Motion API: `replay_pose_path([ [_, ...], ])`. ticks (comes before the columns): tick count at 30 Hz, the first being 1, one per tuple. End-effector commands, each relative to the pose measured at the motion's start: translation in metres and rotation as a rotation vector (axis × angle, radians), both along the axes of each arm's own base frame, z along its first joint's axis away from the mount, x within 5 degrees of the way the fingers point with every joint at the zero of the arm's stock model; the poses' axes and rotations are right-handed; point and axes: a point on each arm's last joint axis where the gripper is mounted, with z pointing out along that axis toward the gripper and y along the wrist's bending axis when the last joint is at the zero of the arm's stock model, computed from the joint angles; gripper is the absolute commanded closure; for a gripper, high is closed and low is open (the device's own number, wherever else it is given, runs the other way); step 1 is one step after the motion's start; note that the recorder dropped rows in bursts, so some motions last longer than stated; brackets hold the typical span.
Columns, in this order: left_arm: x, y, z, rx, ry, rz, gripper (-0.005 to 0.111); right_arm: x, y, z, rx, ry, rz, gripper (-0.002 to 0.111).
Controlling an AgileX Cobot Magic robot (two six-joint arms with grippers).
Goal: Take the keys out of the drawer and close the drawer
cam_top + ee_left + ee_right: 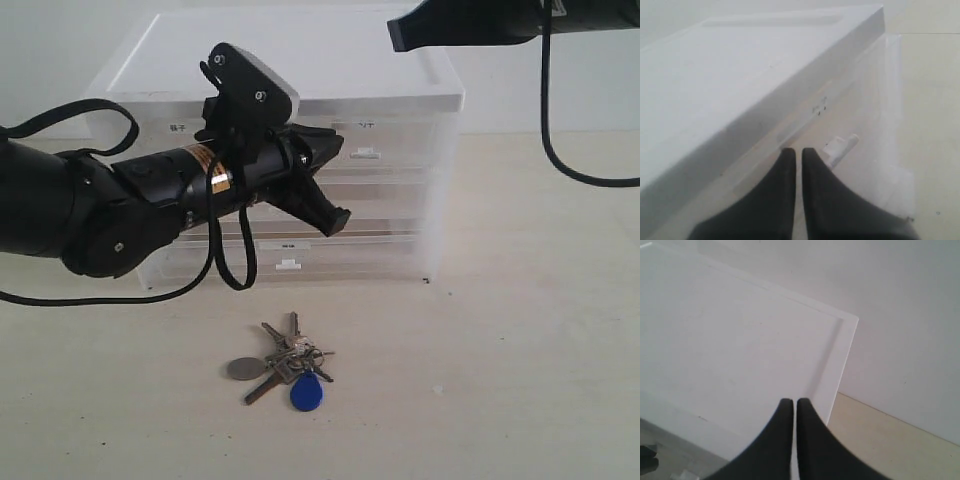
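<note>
Left gripper [796,154] pressed together, tips near the white tab handle [842,145] of the translucent plastic half-width drawer [860,110]. Right gripper [794,402] pressed together above the white cabinet top [740,340]. Grey metal keys with blue fob [285,362] lie on the beige table [500,380], in front of the cabinet.

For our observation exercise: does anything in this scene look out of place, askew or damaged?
Only the keys, lying in a loose splayed bunch on the table before the drawer unit. Nothing looks spilled or broken.

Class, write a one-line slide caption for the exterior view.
Keys lie on the table before the cabinet; the shut left gripper hovers at the drawer.
</note>
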Motion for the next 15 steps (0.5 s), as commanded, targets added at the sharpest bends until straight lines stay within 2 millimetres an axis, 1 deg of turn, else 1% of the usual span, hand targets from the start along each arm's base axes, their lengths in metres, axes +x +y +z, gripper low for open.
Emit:
replay_pose_path([
  [1, 0.003, 0.000, 0.007, -0.027, -0.004, 0.013, 0.102, 0.001, -0.003, 0.001, -0.007, -0.003, -0.009, 0.109],
  [5, 0.000, 0.000, 0.004, -0.001, 0.019, 0.004, 0.102, 0.001, -0.002, 0.002, -0.005, -0.005, -0.005, 0.109],
  [8, -0.010, 0.002, 0.011, -0.014, 0.023, -0.020, 0.102, 0.001, -0.002, 0.002, -0.004, -0.006, -0.004, 0.109],
  [12, -0.034, 0.010, 0.033, -0.040, -0.012, -0.041, 0.102, 0.001, -0.003, 0.001, -0.007, 0.000, -0.014, 0.107],
  [15, -0.052, 0.026, 0.060, -0.105, -0.030, 0.006, 0.102, 0.001, -0.005, 0.000, 0.026, 0.019, -0.045, 0.098],
])
